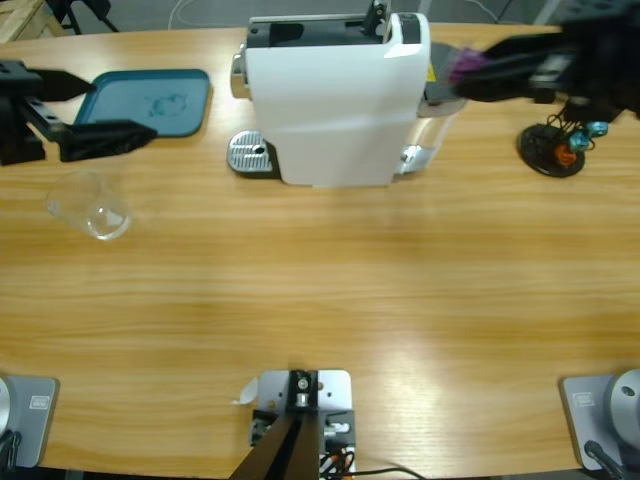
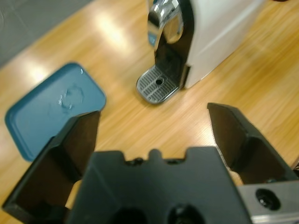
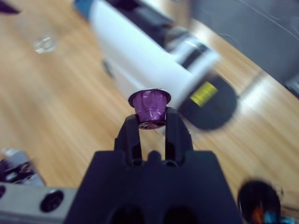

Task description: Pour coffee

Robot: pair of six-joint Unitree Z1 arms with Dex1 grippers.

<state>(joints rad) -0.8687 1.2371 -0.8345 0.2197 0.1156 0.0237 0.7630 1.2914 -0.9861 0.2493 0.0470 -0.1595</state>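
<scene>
No coffee shows in any view. A clear glass tumbler [image 1: 90, 206] stands on the table at the left and looks empty; it is also small in the right wrist view [image 3: 44, 44]. The white coffee machine [image 1: 335, 100] stands at the back middle, its steel drip tray [image 1: 250, 154] at its left end. My left gripper [image 1: 120, 108] is open over the blue tray's edge, beyond the tumbler, with nothing between the jaws [image 2: 152, 116]. My right gripper [image 1: 470, 68] is shut on a purple capsule [image 3: 149, 103] at the machine's right end, above the table.
A blue tray [image 1: 150, 100] lies at the back left, beside the machine. A black capsule stand [image 1: 553, 147] with blue and orange capsules sits at the back right. The machine's spout [image 2: 166, 18] hangs over the drip tray [image 2: 158, 86]. Bare wood fills the table's front half.
</scene>
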